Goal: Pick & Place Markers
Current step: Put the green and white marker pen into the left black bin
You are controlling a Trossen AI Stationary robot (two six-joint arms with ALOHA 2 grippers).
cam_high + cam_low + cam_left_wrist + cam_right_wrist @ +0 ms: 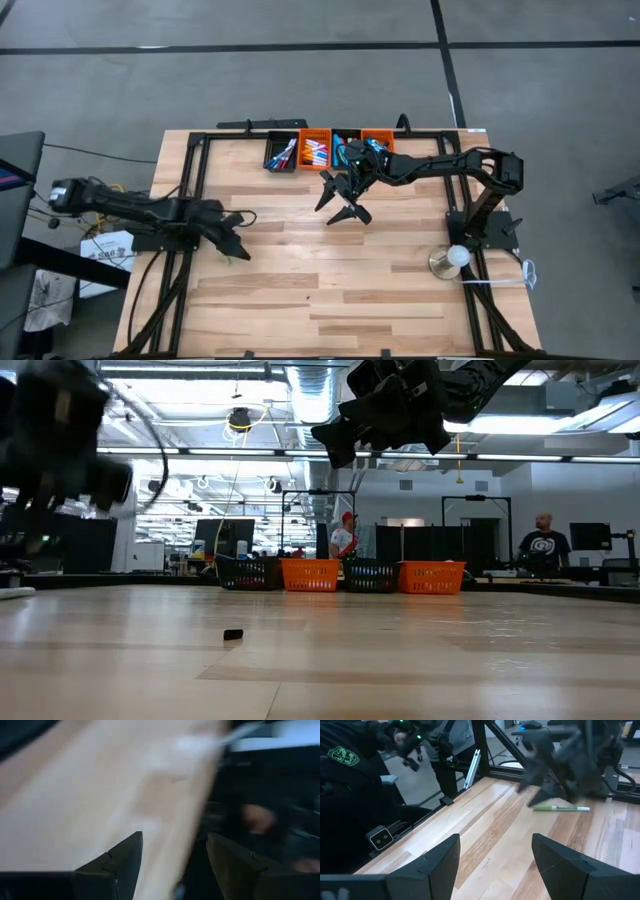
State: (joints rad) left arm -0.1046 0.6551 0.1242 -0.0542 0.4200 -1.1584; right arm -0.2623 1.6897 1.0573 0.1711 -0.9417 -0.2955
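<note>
Both arms reach low, jaws standing apart.

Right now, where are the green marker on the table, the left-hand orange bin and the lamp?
green marker (pixel 561 808), right wrist view, mid-barrel.
left-hand orange bin (pixel 315 153), high view, its orange rim.
lamp (pixel 457 256), high view, its white bulb.

my left wrist view is smeared: the counter (pixel 100 785) is a pale blur and the dark shapes beyond its edge cannot be made out. from above, the markers (pixel 314 152) in the bins (pixel 316 135) are too small to tell apart or count. at counter height the bins' walls hide the markers, my left arm (pixel 60 435) is a dark blur cut by the edge, and a small dark thing (pixel 233 634) on the counter is too small to name.
</note>
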